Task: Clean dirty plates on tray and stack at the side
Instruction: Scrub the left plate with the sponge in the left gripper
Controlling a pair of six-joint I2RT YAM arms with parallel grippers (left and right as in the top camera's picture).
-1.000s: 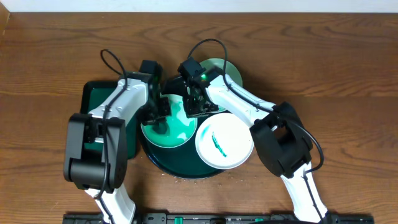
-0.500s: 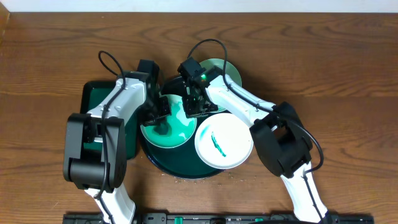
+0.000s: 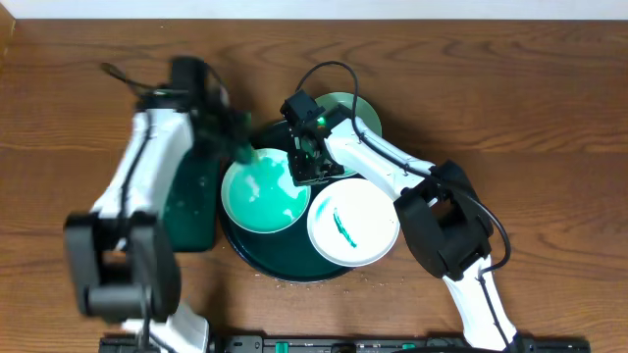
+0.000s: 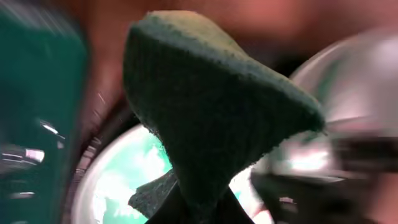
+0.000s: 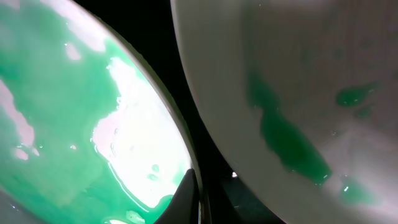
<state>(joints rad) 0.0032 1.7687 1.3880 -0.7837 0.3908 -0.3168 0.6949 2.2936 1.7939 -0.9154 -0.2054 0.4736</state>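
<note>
Three plates lie on the round black tray (image 3: 257, 263). The left plate (image 3: 263, 196) (image 5: 68, 118) (image 4: 118, 186) is coated in wet green. My right gripper (image 3: 306, 169) (image 5: 198, 204) is shut on its right rim, and two dark fingertips show. The front plate (image 3: 353, 224) (image 5: 298, 93) bears a green streak. A pale back plate (image 3: 355, 108) is partly hidden by the right arm. My left gripper (image 3: 235, 145) (image 4: 199, 214) is shut on a dark green scouring pad (image 4: 211, 112), held up off the left plate near its far-left edge and blurred by motion.
A rectangular dark green tray (image 3: 188, 211) lies just left of the round tray, under the left arm. Brown wooden tabletop (image 3: 530, 118) surrounds everything. A black cable (image 3: 334, 69) loops above the right wrist.
My left arm has lifted the pad off the left plate and swung up and to the left, uncovering the plate's green-coated face. The right gripper and all plates stay put.
</note>
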